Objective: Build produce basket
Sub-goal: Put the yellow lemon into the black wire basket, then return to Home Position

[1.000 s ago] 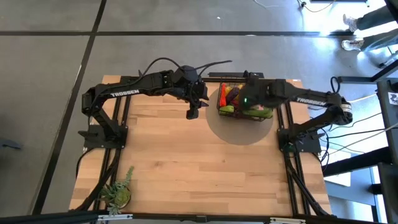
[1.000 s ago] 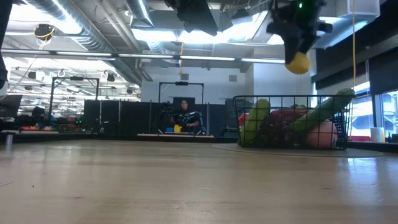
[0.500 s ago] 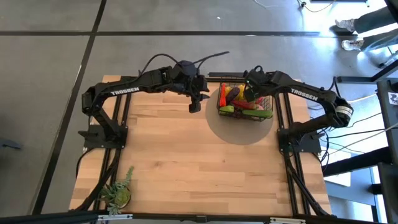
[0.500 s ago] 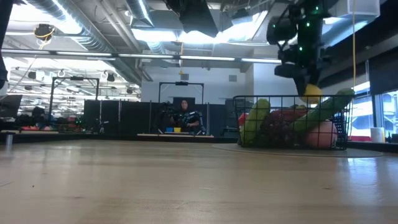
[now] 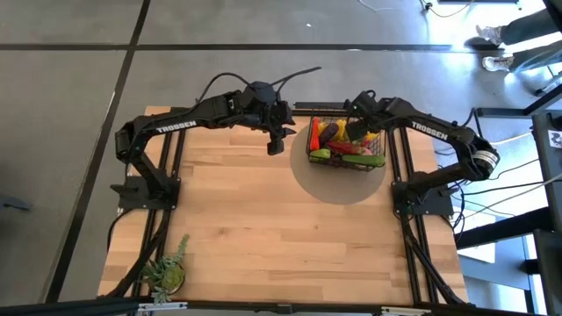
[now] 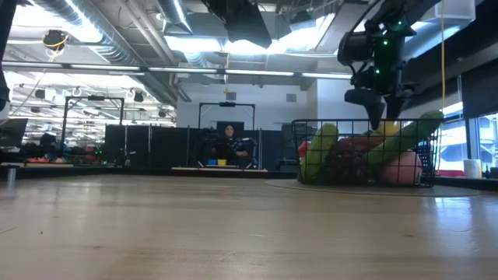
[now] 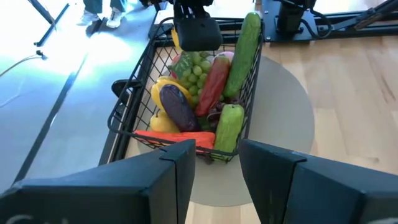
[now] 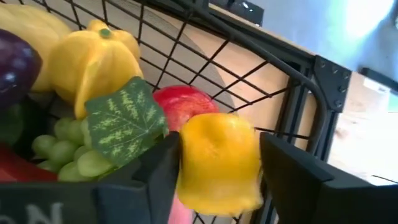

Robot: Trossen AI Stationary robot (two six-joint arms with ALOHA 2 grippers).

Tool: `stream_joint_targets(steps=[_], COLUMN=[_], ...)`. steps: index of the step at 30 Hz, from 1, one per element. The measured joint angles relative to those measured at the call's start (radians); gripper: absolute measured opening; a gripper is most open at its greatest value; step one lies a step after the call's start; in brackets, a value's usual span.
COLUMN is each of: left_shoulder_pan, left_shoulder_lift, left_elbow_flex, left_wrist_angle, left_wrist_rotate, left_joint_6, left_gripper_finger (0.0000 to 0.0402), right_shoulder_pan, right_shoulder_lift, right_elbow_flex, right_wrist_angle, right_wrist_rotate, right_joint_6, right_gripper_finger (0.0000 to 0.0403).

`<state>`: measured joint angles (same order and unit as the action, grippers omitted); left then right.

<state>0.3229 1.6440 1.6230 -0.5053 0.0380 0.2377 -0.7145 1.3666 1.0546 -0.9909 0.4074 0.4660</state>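
Lemon [image 8: 219, 163] and right gripper [image 6: 376, 117] have come down together: a second ago the yellow fruit hung well above the basket [image 6: 299, 148] in the low view, and now that gripper's tips sit at the wire rim, with only a patch of yellow showing behind the mesh. From overhead, the right arm has also swung toward the basket's far corner, while the left arm has barely shifted.

Only the right wrist camera shows the lemon plainly. It sits between the two dark fingers [image 8: 298, 177], which are spread about as wide as the fruit; whether they press it or have let go I cannot tell. Past it lie a red fruit [image 8: 183, 102], a yellow pepper [image 8: 93, 62], green grapes [image 8: 74, 155] under a leaf, and a purple eggplant [image 8: 15, 68].

The left wrist camera gives the whole load instead: a cucumber [image 7: 244, 50] leaning on the basket's side wall, a red pepper [image 7: 211, 87], a carrot [image 7: 174, 137] along the near wall, and the right gripper over the far end. The left gripper [image 5: 276, 145] hangs above bare wood just beside the basket, fingers a little apart, holding nothing. The basket stands on a grey round mat [image 5: 338, 189] at the table's [image 5: 263, 228] far edge.
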Motion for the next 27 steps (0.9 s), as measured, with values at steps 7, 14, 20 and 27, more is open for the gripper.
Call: stream_joint_targets(steps=[7, 14, 20, 27], left_shoulder_pan=[0.000, 0.003, 0.012, 0.009], left_shoulder_lift=[0.000, -0.002, -0.052, -0.100], left_elbow_flex=[0.000, 0.000, 0.003, 0.001], left_wrist_angle=[0.000, -0.024, -0.067, -0.228], left_wrist_rotate=[-0.002, -0.005, 0.003, 0.012], left_joint_6=[0.000, -0.004, -0.071, -0.080], left_gripper_finger=[0.0115, 0.0115, 0.0115, 0.0115], right_shoulder_pan=[-0.016, -0.016, 0.002, 0.078], right_shoulder_lift=[0.000, -0.001, -0.001, -0.003], right_elbow_flex=[0.000, 0.027, 0.040, 0.040], right_wrist_angle=[0.006, -0.028, 0.008, 0.007], right_wrist_rotate=[-0.017, -0.093, -0.287, -0.332], right_joint_6=[-0.004, -0.076, -0.213, -0.221], right_gripper_finger=[0.0235, 0.0229, 0.0225, 0.0158])
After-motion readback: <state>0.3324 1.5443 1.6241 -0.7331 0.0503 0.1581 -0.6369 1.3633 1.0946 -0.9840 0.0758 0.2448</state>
